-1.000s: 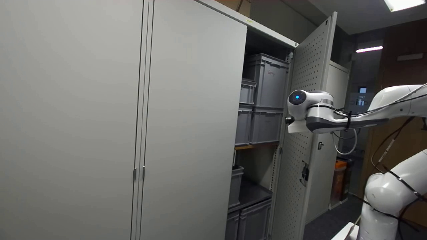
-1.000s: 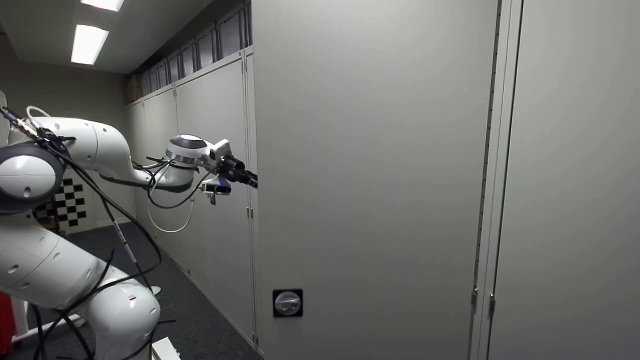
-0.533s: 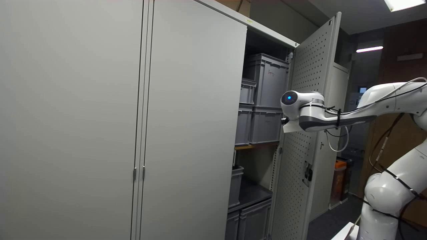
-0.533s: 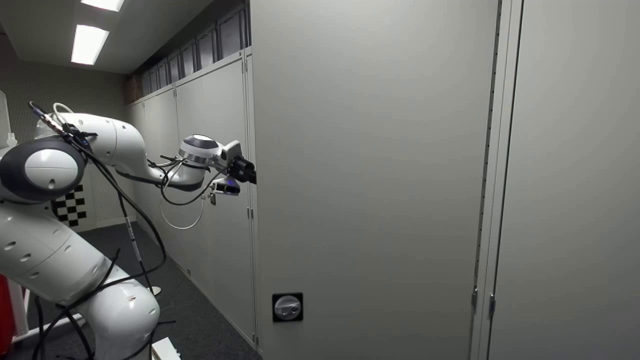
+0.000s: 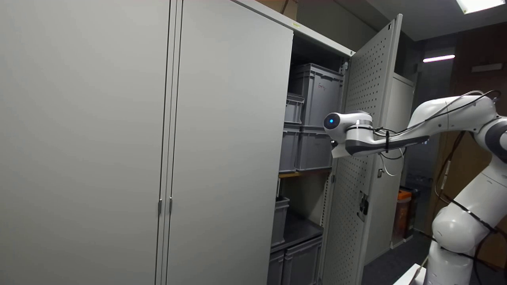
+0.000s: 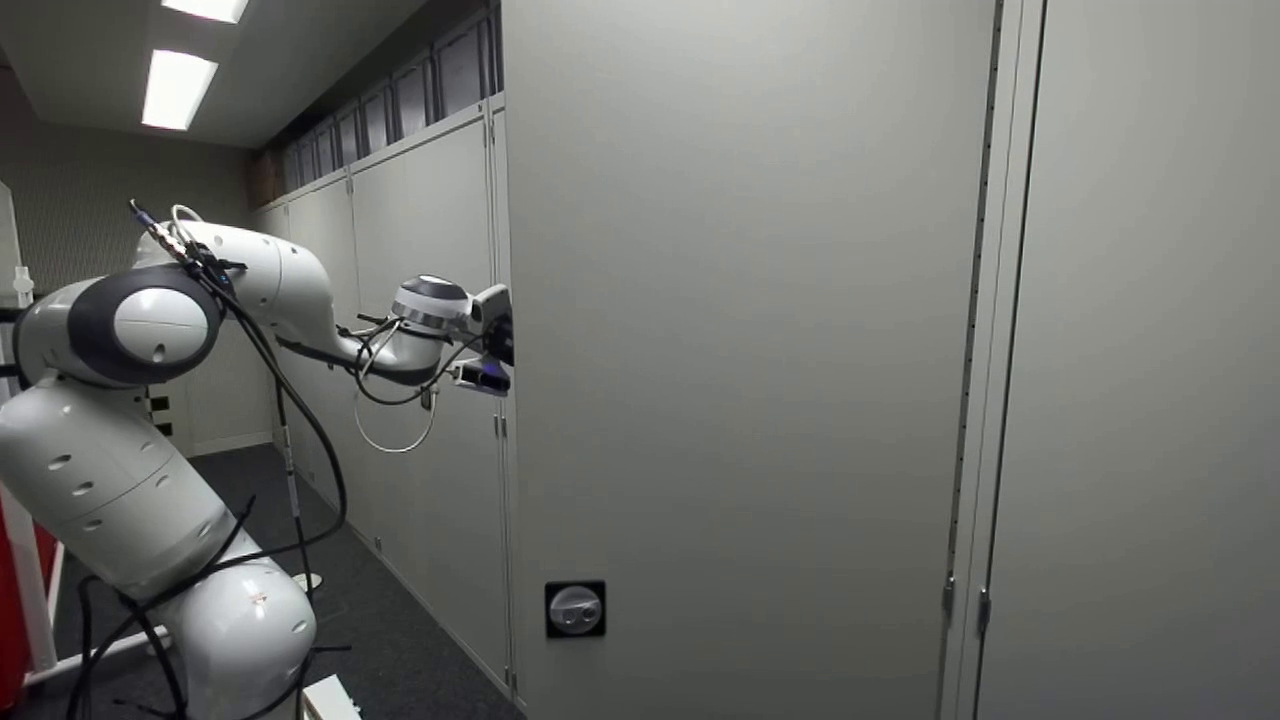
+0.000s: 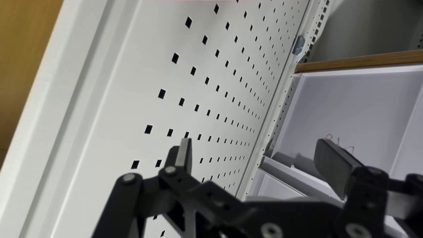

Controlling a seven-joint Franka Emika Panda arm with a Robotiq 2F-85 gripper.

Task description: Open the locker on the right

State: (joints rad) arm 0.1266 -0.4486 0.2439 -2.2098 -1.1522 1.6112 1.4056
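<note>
The locker stands ajar: its narrow door (image 5: 368,75) is swung outward, with the perforated inner face toward the shelves in an exterior view. The outer face of that door (image 6: 740,350) shows in an exterior view with a small black latch (image 6: 575,609) low near its free edge. My gripper (image 7: 252,148) is on the inner side of the door, its jaws wide apart with nothing between them. In the wrist view the left finger (image 7: 184,157) is in front of the perforated face; contact cannot be told. The door hides the fingertips in an exterior view.
Grey bins (image 5: 319,150) stack on the locker's shelves, above a wooden shelf edge (image 5: 307,173). A flat grey door (image 5: 233,138) with a slim bar pull stands closed beside the opening. More cabinets (image 6: 420,400) line the wall behind the arm. An orange-topped bin (image 5: 403,196) stands beyond.
My arm has moved farther in behind the door toward the shelves, the gripper now almost wholly hidden by it. The door swung slightly more outward, then came back a little.
</note>
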